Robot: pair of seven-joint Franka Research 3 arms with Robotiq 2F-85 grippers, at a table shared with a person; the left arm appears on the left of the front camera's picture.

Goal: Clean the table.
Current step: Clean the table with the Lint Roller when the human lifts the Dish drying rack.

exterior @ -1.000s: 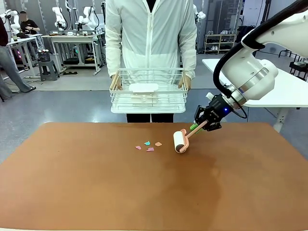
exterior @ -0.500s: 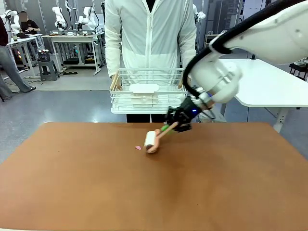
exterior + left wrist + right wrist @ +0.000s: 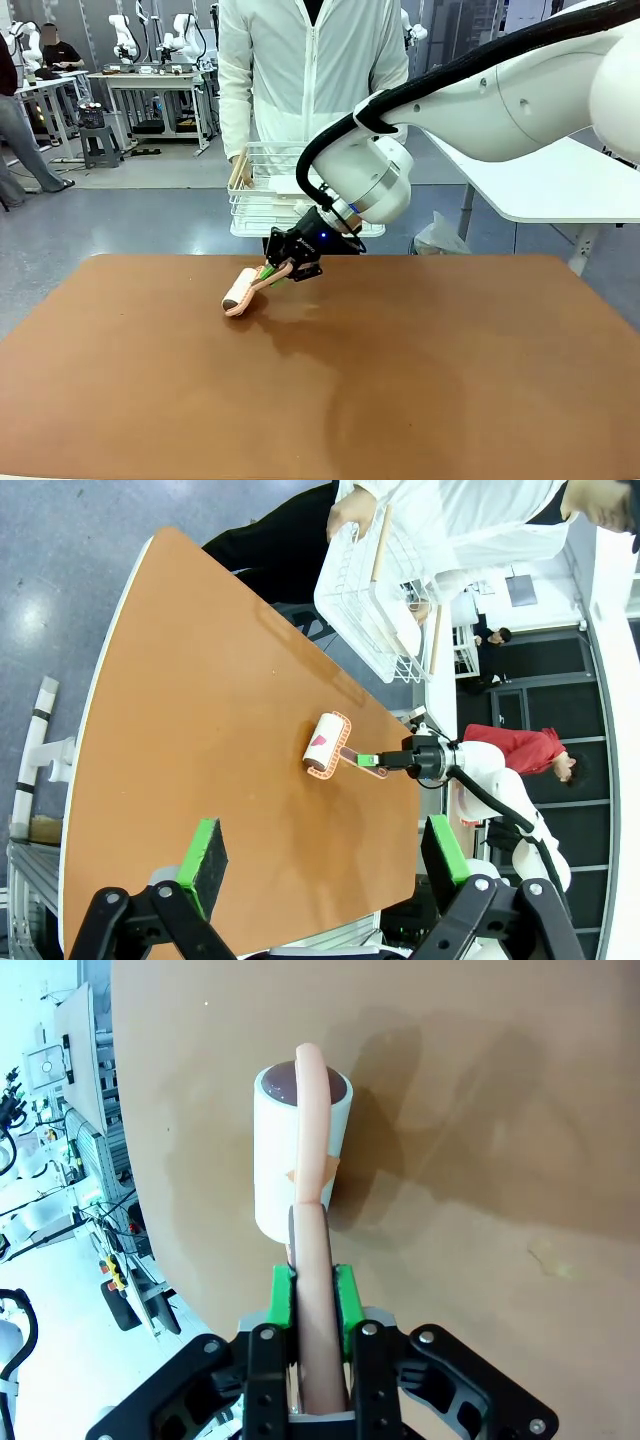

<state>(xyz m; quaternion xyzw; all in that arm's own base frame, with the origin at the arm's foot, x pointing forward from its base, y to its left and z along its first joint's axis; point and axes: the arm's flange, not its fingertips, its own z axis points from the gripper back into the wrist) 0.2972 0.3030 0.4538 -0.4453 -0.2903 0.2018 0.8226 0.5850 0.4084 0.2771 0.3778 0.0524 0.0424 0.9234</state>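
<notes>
Both jaws of right gripper (image 3: 310, 1295) clenched on pink handle of lint roller (image 3: 300, 1150). Roll sits just ahead of jaws, touching terracotta table (image 3: 420, 380) as far as visible. One pink scrap (image 3: 318, 740) stuck to roll (seen from left wrist). Left gripper (image 3: 325, 852) released, jaws wide with nothing between, table well beyond them. No loose scraps visible on top. Judgement: sweeping mostly done, roller probably due next in white wire basket (image 3: 250, 175) that person holds beyond right jaws.
</notes>
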